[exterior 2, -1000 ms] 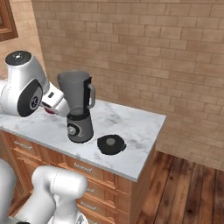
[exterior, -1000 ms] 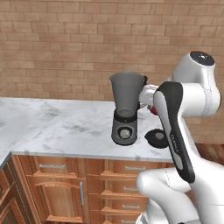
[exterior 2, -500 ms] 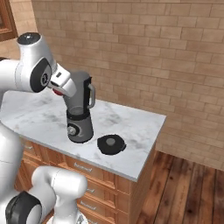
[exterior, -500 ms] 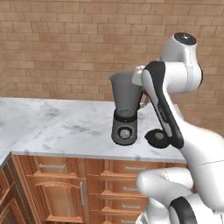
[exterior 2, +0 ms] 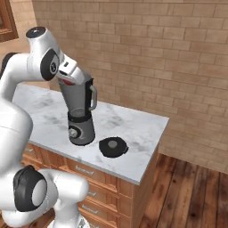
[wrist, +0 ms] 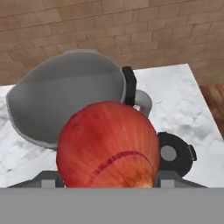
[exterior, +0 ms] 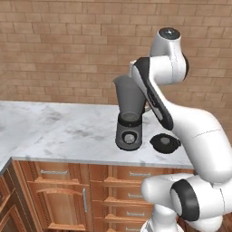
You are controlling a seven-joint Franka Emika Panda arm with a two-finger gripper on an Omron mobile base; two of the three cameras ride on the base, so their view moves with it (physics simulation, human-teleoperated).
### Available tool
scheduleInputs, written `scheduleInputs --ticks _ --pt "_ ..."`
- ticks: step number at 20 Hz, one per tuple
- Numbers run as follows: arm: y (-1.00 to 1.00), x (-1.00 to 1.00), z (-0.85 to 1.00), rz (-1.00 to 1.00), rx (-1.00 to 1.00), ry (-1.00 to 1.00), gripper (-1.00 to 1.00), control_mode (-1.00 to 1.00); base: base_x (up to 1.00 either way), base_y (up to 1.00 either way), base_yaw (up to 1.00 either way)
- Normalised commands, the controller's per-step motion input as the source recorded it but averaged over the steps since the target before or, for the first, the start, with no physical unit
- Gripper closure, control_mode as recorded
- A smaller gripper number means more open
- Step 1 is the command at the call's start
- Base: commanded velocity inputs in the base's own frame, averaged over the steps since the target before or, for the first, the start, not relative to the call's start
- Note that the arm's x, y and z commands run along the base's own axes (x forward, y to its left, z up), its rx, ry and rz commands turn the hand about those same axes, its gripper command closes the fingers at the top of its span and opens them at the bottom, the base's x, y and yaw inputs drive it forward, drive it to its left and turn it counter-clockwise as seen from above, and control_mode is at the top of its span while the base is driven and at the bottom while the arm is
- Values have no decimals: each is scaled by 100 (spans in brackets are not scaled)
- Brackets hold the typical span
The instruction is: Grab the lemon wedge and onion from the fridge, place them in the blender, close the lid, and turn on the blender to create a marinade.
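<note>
Holding the onion in my hand, I am hovering just above the open mouth of the blender. My fingers are pinching the onion between them, spread wide around its round red body; in the right base view a sliver of red is peeking out at the hand, right at the jug's rim. From the hand view the onion is sitting large in front, with the jug's grey mouth just behind and below it, so I am judging that I am nearly lined up for the drop but not quite centred over the opening.

The blender is standing upright on the bench, its knob facing the cabinet fronts. The lid is lying flat on the bench just beside the base, off the jug. I am not able to tell whether a lemon wedge is already inside the jug; the smoky wall is hiding whatever is in there.

So the fetching of the onion is looking done, and the placing is the step in hand. Still left, as far as I am judging: letting the onion go into the jug, picking up the lid and seating it, then turning the knob.
</note>
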Motion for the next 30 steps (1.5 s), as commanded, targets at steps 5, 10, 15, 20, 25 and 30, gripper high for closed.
scheduleInputs --ticks 5,10,15,20,25,30 --pt "4 68 -3 4 -7 0 100 -100 0 0 0" --pt "9 65 -11 12 0 5 100 -100 0 0 0" --pt "5 55 -27 11 0 3 100 -100 0 0 0" --pt "0 42 -39 7 0 0 100 -100 0 0 0" --pt "2 43 -20 2 0 0 100 -100 0 0 0" --pt "17 42 -7 0 0 0 -100 -100 0 0 0"
